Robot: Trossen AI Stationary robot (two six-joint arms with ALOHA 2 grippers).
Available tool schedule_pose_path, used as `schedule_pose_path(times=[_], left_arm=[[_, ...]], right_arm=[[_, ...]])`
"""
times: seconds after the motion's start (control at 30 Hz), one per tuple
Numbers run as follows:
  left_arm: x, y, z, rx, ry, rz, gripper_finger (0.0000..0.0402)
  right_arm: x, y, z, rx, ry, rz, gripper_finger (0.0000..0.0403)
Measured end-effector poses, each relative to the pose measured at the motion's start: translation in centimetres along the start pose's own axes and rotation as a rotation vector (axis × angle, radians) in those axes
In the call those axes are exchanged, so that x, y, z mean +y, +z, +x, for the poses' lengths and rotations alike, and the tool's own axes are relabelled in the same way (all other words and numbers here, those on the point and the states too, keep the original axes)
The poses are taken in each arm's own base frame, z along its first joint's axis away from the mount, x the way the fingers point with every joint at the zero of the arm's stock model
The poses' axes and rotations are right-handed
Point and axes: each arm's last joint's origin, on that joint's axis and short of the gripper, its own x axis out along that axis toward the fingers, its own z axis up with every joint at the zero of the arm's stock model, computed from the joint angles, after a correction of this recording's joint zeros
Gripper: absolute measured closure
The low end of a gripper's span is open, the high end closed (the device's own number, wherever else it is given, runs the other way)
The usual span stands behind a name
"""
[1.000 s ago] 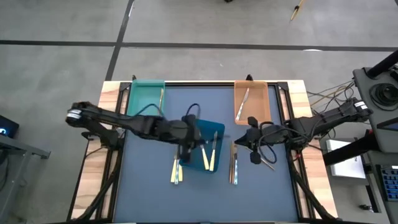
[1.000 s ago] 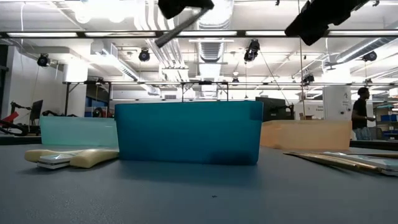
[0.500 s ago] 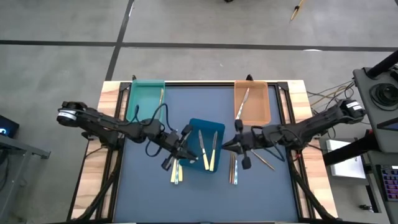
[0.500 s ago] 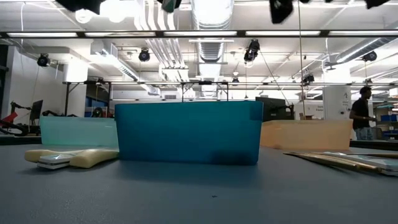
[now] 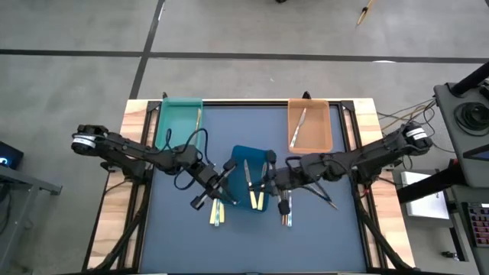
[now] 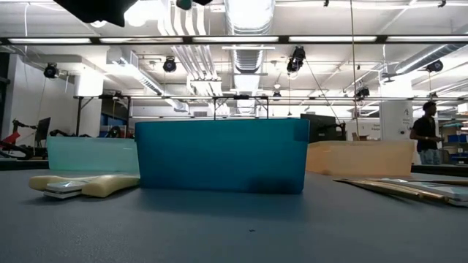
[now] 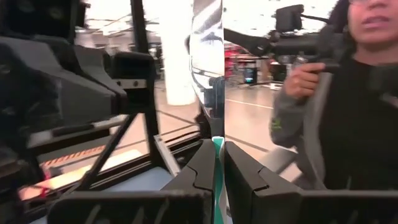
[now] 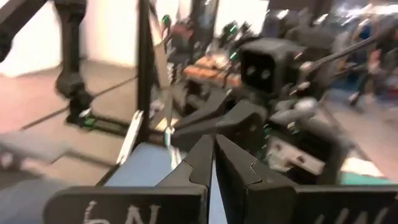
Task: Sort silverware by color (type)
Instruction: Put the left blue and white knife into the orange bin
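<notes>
Silverware lies in groups in the high view. Two cream-yellow pieces [image 5: 255,188] rest in the blue tray [image 5: 243,155]. More pieces lie on the mat to the tray's left [image 5: 216,213] and right [image 5: 287,211]. One piece [image 5: 198,118] is in the teal tray [image 5: 173,122] and one [image 5: 299,122] in the orange tray [image 5: 319,128]. My left gripper [image 5: 229,169] hovers at the blue tray's left edge. It is shut on a slim silvery utensil [image 7: 208,37] with a pale blue-green handle. My right gripper [image 5: 269,177] hovers at the tray's right edge, shut with nothing in it.
Another utensil [image 5: 325,198] lies on the mat under the right arm. In the low view the blue tray [image 6: 219,157] stands centre, with cream handles [image 6: 80,185] left and utensils [image 6: 409,190] right. A person [image 7: 348,112] stands beyond the table.
The left gripper has left the space over the blue tray for its left edge. The right gripper has moved left to the tray's right edge. Both have risen out of the low view.
</notes>
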Motion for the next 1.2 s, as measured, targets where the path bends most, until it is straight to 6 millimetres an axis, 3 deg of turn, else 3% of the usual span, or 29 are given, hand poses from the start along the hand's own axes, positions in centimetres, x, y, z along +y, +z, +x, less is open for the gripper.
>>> schedule_pose_path(times=[0.17, 0.5, 0.67, 0.83, 0.97, 1.1, 1.2], left_arm=[[0.0, -0.2, -0.2, 0.007, -0.056, 0.012, 0.0401], [0.2, -0.7, -0.8, 0.02, -0.118, 0.007, 0.0401], [0.2, -0.7, -0.8, 0.018, -0.118, 0.023, 0.0401], [0.5, -0.6, -0.9, 0.015, -0.105, 0.031, 0.0401], [0.7, -0.6, -1.0, 0.016, -0.097, 0.03, 0.0401], [0.7, -0.6, -1.1, 0.017, -0.101, 0.033, 0.0401], [0.7, -0.6, -1.1, 0.018, -0.102, 0.032, 0.0401]], right_arm=[[-0.4, 0.9, 2.0, 0.068, 0.111, 0.04, 0.0344], [-0.5, 1.2, 5.0, 0.089, 0.207, 0.04, 0.0188], [-0.6, 1.2, 6.1, 0.08, 0.208, 0.012, 0.0146], [-0.5, 1.1, 7.2, 0.073, 0.244, -0.02, 0.0144], [-0.5, 1.5, 7.5, 0.057, 0.257, -0.042, 0.0165], [-0.6, 2.0, 7.3, 0.036, 0.252, -0.051, 0.0215], [-0.7, 2.2, 7.3, 0.032, 0.249, -0.046, 0.0274]])
